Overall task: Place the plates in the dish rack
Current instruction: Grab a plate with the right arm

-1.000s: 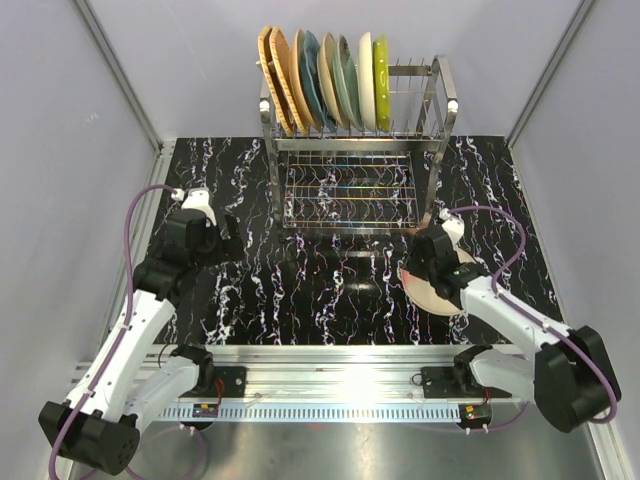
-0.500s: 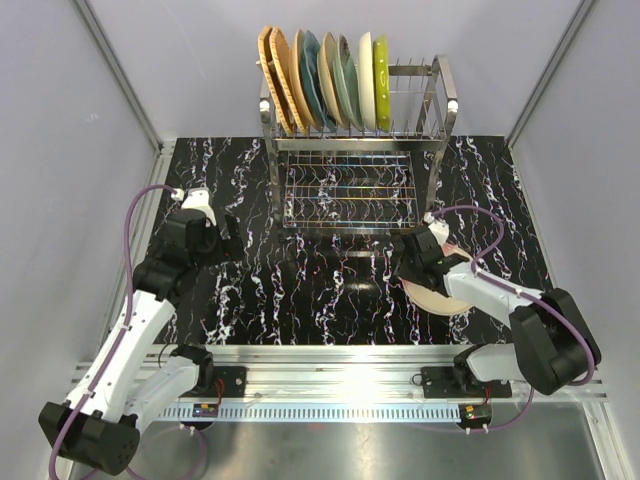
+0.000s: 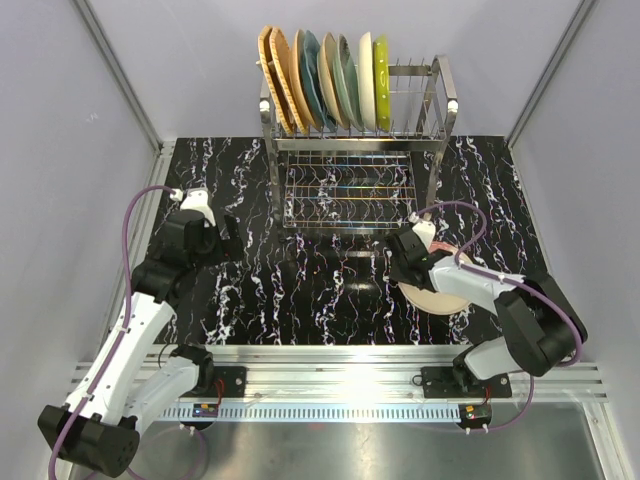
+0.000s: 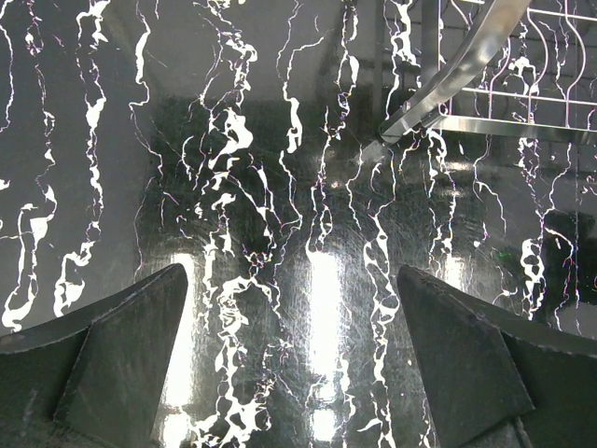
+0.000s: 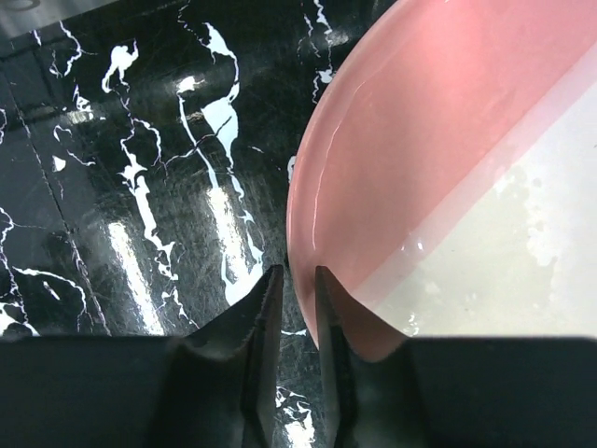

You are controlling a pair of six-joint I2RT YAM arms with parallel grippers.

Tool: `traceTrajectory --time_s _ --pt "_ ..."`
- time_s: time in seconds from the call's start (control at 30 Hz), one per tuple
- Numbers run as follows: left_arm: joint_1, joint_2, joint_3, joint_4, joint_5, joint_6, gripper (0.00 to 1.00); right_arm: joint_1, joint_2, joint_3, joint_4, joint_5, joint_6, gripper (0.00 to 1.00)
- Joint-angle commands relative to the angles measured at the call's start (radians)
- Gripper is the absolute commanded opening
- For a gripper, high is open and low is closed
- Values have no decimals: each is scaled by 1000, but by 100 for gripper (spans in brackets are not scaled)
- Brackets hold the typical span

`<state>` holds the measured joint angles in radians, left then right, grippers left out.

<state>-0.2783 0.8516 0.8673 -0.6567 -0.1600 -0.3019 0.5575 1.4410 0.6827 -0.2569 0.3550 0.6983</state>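
Plates [image 3: 325, 80] stood on edge in a close row between the tines of the upper tier of the dish rack [image 3: 440, 100], filling its left and middle part: two orange woven ones at the left end, then cream, teal and pale green ones, and a yellow-green one at the right end. The rack stood at the far middle of the black, white-veined table [image 3: 250, 290]. Its lower grid shelf held nothing that could be made out.

One pink-edged plate [image 5: 420, 168] lay apart from the rest on the table, in front of the rack's right corner. The right gripper [image 5: 297, 280] was at the left rim of this plate. Its jaws were drawn nearly together, leaving only a narrow slit. One finger lay over the pink border and the other over the bare table beside it. Whether the rim was actually pinched could not be told.

The left gripper [image 4: 291, 271] hung over the bare table on the left, near the rack's front left foot. Its jaws were spread wide and held nothing.
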Motion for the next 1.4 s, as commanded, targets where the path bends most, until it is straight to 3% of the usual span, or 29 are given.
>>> traceTrajectory --time_s 0.0,0.23,0.37,0.67,1.0,1.03,1.17,1.37 --pt "4 -16 1 37 20 18 99 35 39 31 -31 12 15 24" --pt "4 -19 -1 39 27 17 99 140 87 51 -1 -22 32 19" --pt "4 -20 -1 39 31 17 99 205 130 93 -33 -8 35 8" --pt "4 -20 -5 45 57 4 99 372 113 156 -28 -27 30 0" --pt "4 76 33 68 342 -143 99 444 65 103 59 -51 33 0" --pt "4 79 15 119 437 -166 99 452 53 97 68 -50 30 0" --pt "-4 69 -146 325 591 -325 99 472 22 72 91 -37 39 0" --pt "-131 73 -269 430 478 -430 99 512 -31 37 87 -14 61 0"
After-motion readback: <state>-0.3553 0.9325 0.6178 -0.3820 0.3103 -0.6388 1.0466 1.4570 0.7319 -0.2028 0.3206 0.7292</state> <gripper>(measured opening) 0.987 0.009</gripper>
